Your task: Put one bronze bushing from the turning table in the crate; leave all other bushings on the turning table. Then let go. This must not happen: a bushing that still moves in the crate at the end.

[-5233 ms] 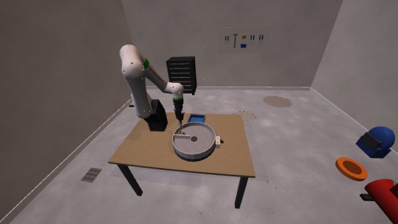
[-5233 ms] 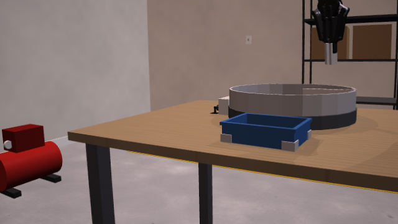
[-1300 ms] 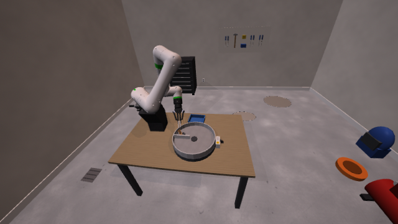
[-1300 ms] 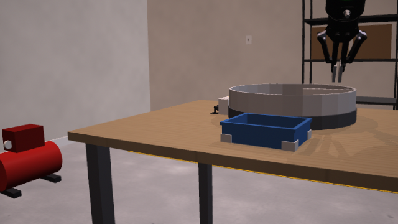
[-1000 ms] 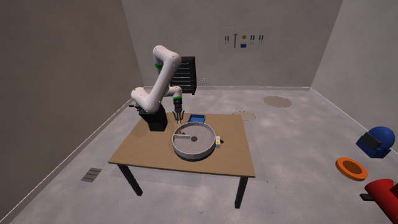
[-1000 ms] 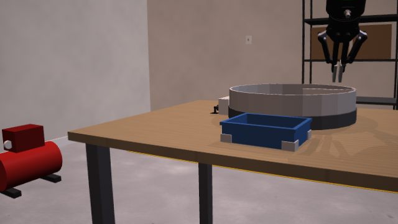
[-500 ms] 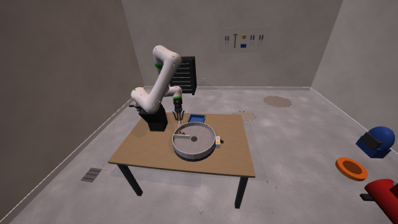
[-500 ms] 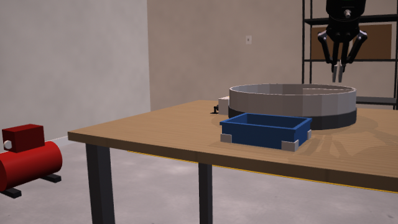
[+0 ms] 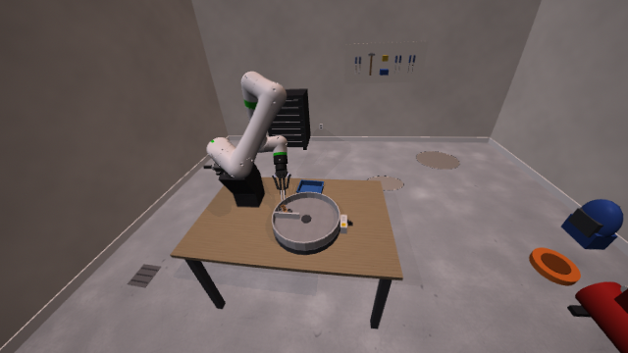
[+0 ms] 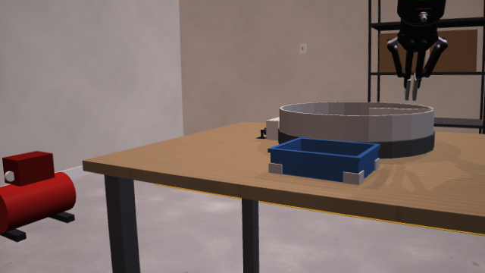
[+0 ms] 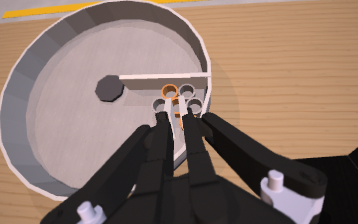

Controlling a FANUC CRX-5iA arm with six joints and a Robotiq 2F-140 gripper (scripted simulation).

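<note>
The round grey turning table (image 9: 319,231) (image 10: 333,126) (image 11: 75,140) holds a tight cluster of bushings beside its divider. One bronze bushing (image 11: 170,86) stands nearest the divider in the wrist view, with grey bushings around it. More bronze shows between and behind the fingers, partly hidden. In the top view the cluster (image 9: 284,208) is small; in the exterior view the wall hides it. My gripper (image 9: 283,199) (image 10: 411,99) (image 11: 176,106) is shut with a narrow, empty gap, pointing down above the cluster, its tips above the rim. The blue crate (image 9: 310,186) (image 10: 314,165) looks empty.
The white divider (image 9: 288,215) (image 11: 165,77) runs from the dark hub (image 9: 306,219) (image 11: 109,88) to the turning table's raised wall. A small white box (image 9: 343,227) (image 10: 272,130) stands against the outside of the wall. The crate sits close outside the wall.
</note>
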